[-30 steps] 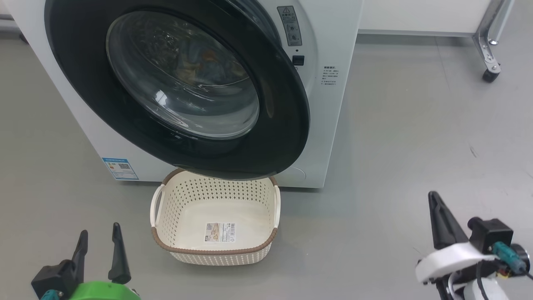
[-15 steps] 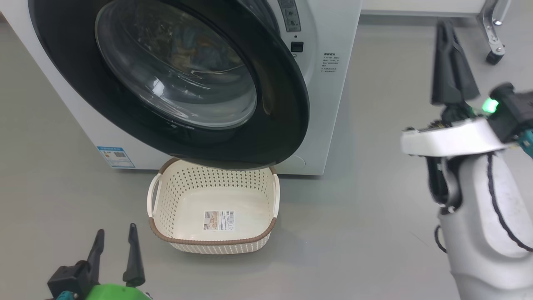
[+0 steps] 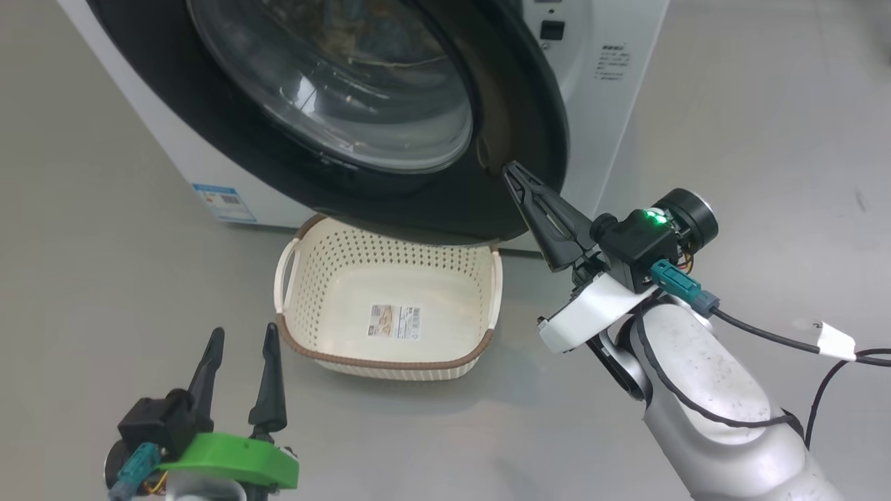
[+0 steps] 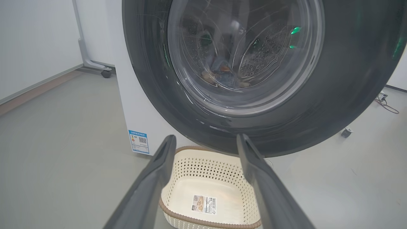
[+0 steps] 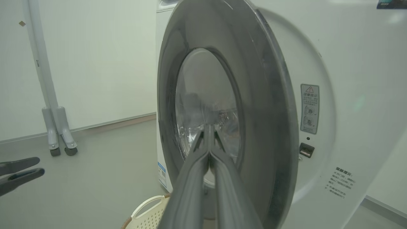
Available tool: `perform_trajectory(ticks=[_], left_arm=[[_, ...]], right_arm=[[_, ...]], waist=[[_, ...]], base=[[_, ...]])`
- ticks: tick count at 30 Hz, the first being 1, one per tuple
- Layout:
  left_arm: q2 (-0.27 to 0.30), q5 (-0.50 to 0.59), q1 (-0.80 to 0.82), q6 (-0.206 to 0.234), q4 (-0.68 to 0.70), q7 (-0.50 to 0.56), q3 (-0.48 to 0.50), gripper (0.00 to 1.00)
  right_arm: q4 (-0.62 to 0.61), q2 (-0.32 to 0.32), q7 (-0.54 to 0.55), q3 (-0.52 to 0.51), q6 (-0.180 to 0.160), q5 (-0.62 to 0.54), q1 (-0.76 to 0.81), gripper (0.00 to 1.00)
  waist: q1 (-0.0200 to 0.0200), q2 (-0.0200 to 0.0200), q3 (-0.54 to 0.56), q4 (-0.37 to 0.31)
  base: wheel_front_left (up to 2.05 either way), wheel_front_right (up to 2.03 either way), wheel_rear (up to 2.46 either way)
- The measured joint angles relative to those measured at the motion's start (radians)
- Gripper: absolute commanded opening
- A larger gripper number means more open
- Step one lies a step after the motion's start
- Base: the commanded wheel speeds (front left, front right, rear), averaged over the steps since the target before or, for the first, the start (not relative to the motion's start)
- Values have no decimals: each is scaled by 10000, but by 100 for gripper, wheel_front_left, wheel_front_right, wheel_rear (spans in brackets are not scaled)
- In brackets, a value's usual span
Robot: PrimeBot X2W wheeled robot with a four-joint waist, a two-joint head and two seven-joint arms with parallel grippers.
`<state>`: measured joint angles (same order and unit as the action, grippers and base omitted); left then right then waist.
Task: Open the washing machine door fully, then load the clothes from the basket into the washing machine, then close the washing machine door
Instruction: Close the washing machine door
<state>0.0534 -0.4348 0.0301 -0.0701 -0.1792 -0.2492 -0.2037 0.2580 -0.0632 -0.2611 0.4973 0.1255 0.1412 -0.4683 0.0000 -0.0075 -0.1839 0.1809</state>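
The right hand, fingers pressed together and empty, points at the right rim of the ajar washing machine door above the basket, while the left hand waits near-left, spread wide, empty.

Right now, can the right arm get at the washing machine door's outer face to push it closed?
Probably yes. The shut right gripper is right at the black rim of the washing machine door, near its free edge, with nothing between them; the empty basket lies lower, under the door.
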Motion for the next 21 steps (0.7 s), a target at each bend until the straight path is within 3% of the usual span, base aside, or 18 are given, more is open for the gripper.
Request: perform_trajectory(ticks=[8, 21], left_arm=[[-77, -372, 495, -104, 125, 0, -161, 100], [-151, -631, 1046, -268, 307, 0, -184, 100]], right_arm=[[767, -138, 0, -176, 0, 176, -899, 0], [1041, -397, 0, -479, 0, 370, -2214, 0]], waist=[[0, 0, -845, 635], [2, 0, -2037, 1509]], base=[[0, 0, 0], [0, 0, 0]])
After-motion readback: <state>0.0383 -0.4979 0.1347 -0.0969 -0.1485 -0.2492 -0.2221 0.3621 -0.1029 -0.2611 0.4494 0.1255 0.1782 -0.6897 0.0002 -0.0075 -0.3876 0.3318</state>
